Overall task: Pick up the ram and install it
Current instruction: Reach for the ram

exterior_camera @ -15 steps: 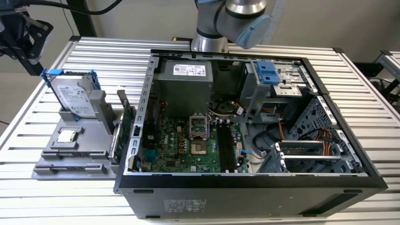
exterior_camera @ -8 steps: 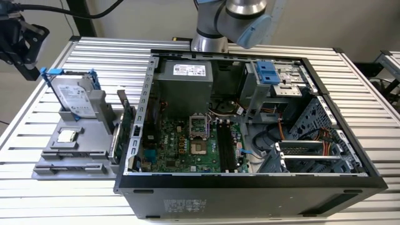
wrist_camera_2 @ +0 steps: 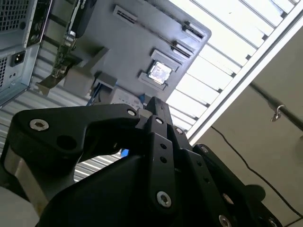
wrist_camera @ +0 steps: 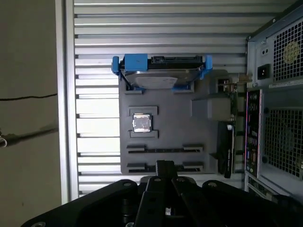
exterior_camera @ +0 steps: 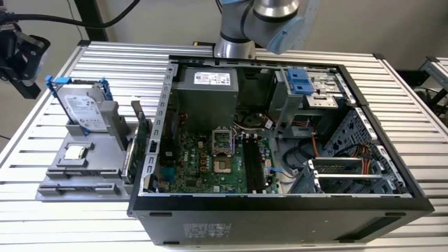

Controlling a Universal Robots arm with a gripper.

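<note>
My gripper (wrist_camera: 164, 166) hangs over the grey parts holder (wrist_camera: 165, 109), its black fingers meeting at one tip with nothing seen between them. That tip (wrist_camera_2: 158, 106) also appears in the second wrist view. In the exterior view the gripper (exterior_camera: 24, 86) is high off the table's left edge, beside the holder (exterior_camera: 77, 178). The holder has two long narrow slots. A thin dark line runs along one slot (wrist_camera: 165, 150), and I cannot tell whether it is the ram or a bare groove. The black motherboard slots (exterior_camera: 253, 163) lie inside the open computer case (exterior_camera: 280, 202).
On the holder stand a silver hard drive with blue rails (exterior_camera: 83, 107) and a small square chip (exterior_camera: 75, 152). A green expansion card (exterior_camera: 144, 139) stands on edge between the holder and the case. The arm's base (exterior_camera: 234, 47) rises behind the case. Slatted table (exterior_camera: 70, 220) surrounds everything.
</note>
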